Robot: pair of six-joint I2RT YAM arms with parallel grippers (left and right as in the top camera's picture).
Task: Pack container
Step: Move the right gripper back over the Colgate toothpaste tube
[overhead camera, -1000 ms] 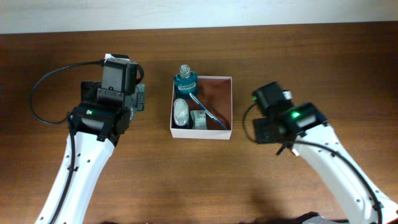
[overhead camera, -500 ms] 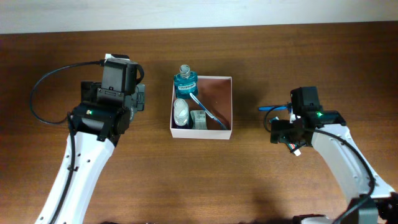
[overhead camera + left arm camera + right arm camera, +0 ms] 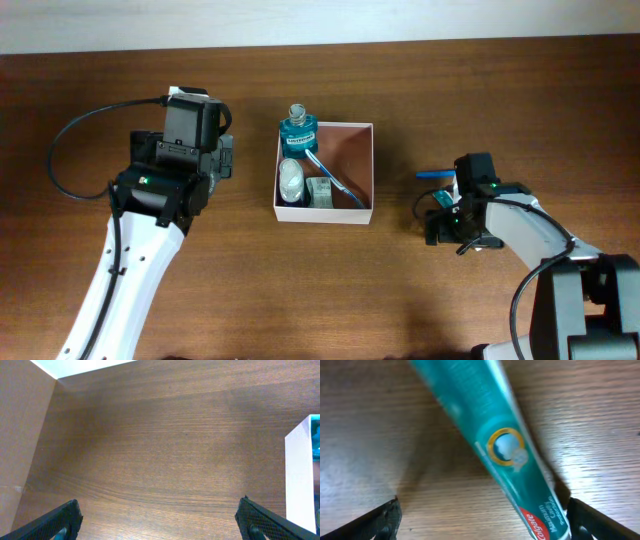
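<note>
Overhead: the square, shallow white-walled container point(image 3: 322, 213) with a reddish-brown inside sits on the dark brown wooden table point(image 3: 320, 300), about midway between the two arms. A teal mouthwash bottle point(image 3: 298, 131) stands upright at its back left corner. Beside it in the box lie a small white bottle point(image 3: 290, 178) and a blue toothbrush point(image 3: 332, 180) laid slantwise. The white left arm point(image 3: 130, 250) rests to the left of the box, its black wrist near the wall but apart from it. The white right arm point(image 3: 530, 235) is well to the right of the box, and its black wrist is bent down over a teal toothpaste tube point(image 3: 436, 176) lying on the wood.

Left wrist: the left gripper point(image 3: 159, 512) has its jaws spread wide over bare table, with nothing between them. The container's white wall shows at the right edge.

Right wrist: the right gripper point(image 3: 482, 520) also stands wide open and low over the table. The toothpaste tube, with Colgate lettering, runs diagonally between the two fingertips point(image 3: 387, 517), and neither of them touches it.
</note>
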